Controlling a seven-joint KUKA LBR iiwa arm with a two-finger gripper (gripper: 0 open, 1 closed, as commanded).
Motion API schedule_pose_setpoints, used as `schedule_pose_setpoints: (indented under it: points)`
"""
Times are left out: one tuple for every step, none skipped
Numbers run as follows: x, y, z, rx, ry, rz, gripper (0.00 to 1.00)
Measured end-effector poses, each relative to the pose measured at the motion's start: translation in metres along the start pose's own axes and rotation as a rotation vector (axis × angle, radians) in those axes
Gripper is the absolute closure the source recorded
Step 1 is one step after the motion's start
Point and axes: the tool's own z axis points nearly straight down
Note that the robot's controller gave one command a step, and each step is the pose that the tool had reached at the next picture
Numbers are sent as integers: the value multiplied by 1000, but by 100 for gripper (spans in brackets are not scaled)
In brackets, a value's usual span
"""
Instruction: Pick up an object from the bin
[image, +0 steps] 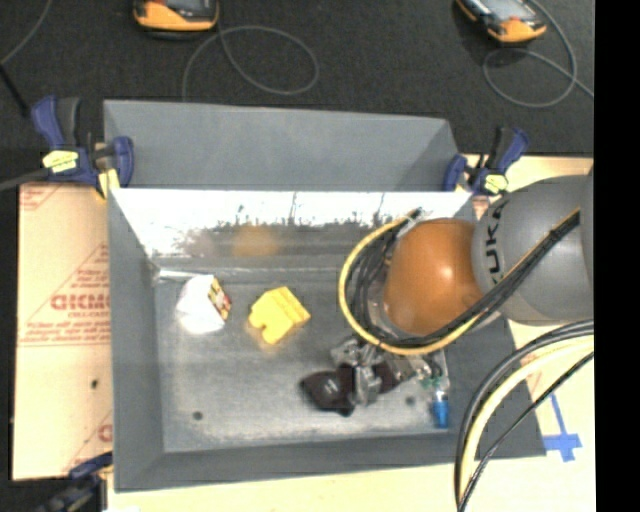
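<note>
My gripper (362, 374) is low in the bin's front right part, under the orange wrist cover. A dark brown, rounded lump (324, 390) lies on the floor right against the gripper's left side, partly covered by it. Whether it is gripped I cannot make out. A small blue piece (439, 411) lies just to the right of the gripper, by the bin's right wall. A yellow block (277, 313) with a stepped top sits farther left, near the middle.
A white rounded object (199, 305) with a red and yellow label rests at the left, close to the back wall. The arm and its looping cables cover the bin's right side.
</note>
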Motion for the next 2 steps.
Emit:
schedule_pose_setpoints:
  points:
    - [5, -11, -140, 1, -3, 64, 100]
    - [5, -11, -140, -1, -3, 66, 100]
